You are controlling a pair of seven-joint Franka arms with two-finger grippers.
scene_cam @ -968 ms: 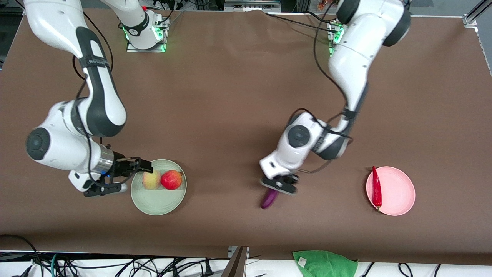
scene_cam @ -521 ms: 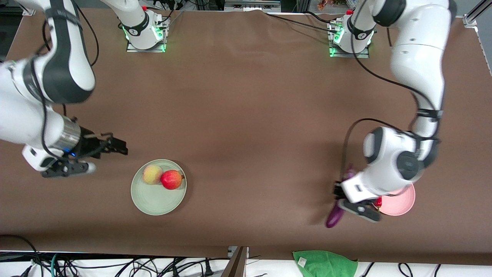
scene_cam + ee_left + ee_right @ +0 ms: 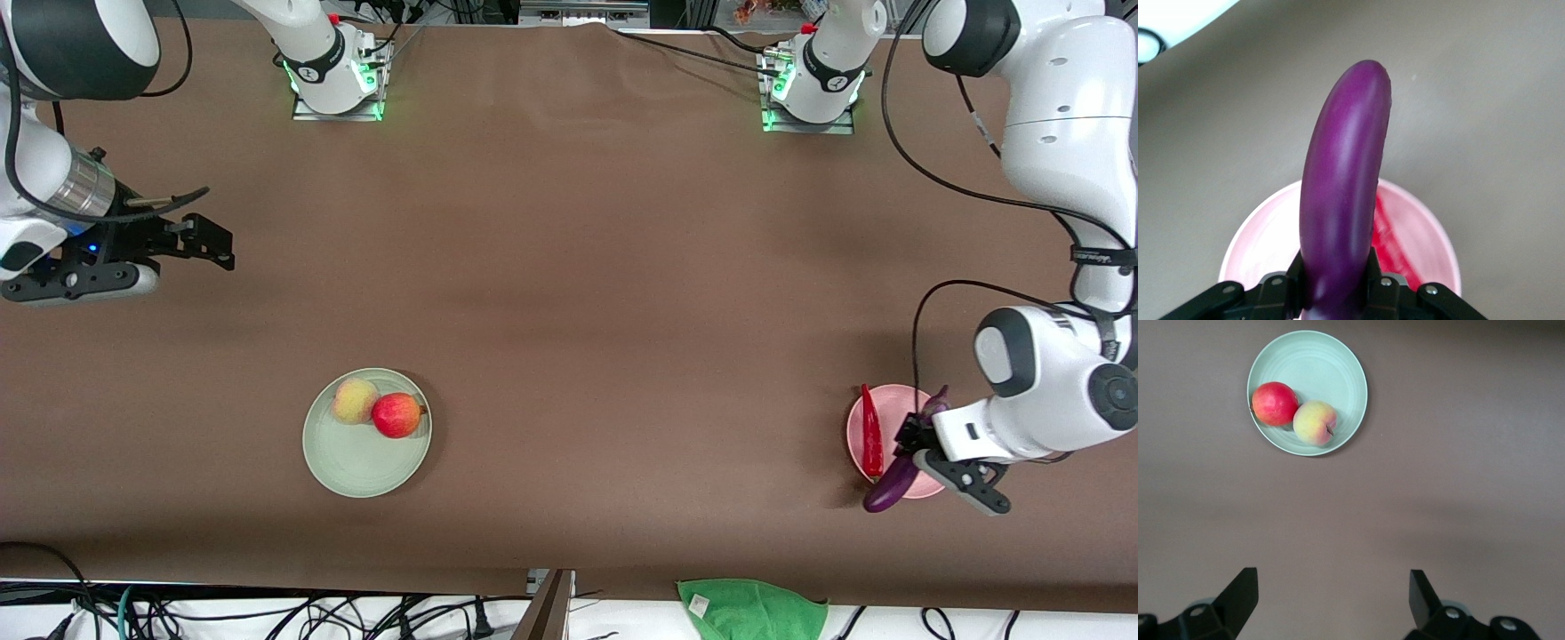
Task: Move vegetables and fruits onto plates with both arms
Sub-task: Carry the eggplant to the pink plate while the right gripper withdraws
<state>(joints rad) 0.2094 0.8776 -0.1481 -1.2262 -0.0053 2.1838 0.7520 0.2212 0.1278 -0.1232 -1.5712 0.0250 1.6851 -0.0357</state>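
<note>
Gripping the eggplant (image 3: 896, 476) with its jaws clenched near one of the fruit's ends, the left gripper (image 3: 917, 440) hung over the pink plate (image 3: 892, 425) at the left arm's end of the table; in the left wrist view the purple eggplant (image 3: 1341, 193) ran out past the fingers (image 3: 1381, 293) above the pink plate (image 3: 1265, 230). The red chili pepper (image 3: 870, 430) lay on that plate, and its red skin (image 3: 1388, 240) showed just beside the eggplant. The right gripper (image 3: 206, 244) was over bare table near the right arm's end, its jaws spread wide and holding nothing. The green plate (image 3: 351, 462) sat well apart from it, nearer the front camera, carrying the peach (image 3: 354, 400) and the red fruit (image 3: 396, 415), which touched each other; the right wrist view showed the green plate (image 3: 1321, 367) with the peach (image 3: 1315, 423) and the red fruit (image 3: 1274, 403) on it.
</note>
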